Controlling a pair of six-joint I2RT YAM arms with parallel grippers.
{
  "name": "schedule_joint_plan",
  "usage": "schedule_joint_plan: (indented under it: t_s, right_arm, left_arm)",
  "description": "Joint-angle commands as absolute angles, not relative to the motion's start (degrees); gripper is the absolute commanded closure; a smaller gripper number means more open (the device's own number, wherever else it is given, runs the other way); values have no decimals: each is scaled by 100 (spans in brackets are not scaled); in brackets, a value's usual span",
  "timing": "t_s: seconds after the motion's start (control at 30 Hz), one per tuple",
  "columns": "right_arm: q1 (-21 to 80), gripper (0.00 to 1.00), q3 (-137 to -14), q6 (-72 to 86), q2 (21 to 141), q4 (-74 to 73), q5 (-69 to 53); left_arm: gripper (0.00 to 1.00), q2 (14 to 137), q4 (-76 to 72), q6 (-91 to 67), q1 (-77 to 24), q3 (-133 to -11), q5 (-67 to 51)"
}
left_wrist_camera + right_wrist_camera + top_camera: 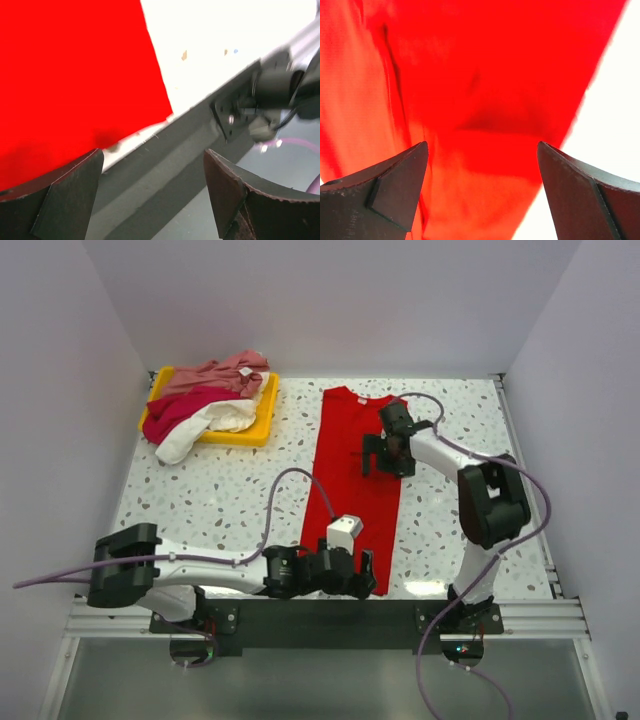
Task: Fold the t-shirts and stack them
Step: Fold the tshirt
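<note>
The bright red t-shirt point(345, 445) lay flat on the bench point(200, 495) as a long narrow strip, running from twelve o'clock to six o'clock just right of centre; its sides appeared already folded in. The left pincer point(358, 576) sat at the hem at six o'clock, jaws spread, one finger over the cloth but pinching nothing. The right pincer point(380, 460) hovered spread above the chest area, empty. The pink, crimson and cream t-shirts point(205, 400) were heaped in the yellow tray point(268, 412) at ten o'clock. The step in hand looked like the crosswise fold: next, the hem likely needed gripping and carrying toward the collar.
</note>
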State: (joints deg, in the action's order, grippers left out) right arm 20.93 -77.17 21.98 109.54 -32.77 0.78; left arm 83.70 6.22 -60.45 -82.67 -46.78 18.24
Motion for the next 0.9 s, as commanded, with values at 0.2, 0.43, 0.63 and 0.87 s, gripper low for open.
schedule_joint_plan:
  t_s: [0.2, 0.43, 0.63, 0.87]
  right_arm:
    - [2451, 8, -5575, 2977, 7669, -3691, 334]
    - [3602, 12, -3772, 4295, 6470, -3612, 263]
    - [4411, 14, -3472, 4999, 5951, -3963, 598]
    - [4605, 14, -3138, 5247, 5344, -4438, 545]
  left_arm:
    - [13, 6522, 1888, -6099, -7233, -3455, 2759]
    - [14, 6267, 2452, -6451, -7225, -3129, 2962]
    - [16, 6345, 2364, -6627, -7225, -2918, 2839]
    - [15, 6486, 2609, -6810, -7225, -3032, 2900]
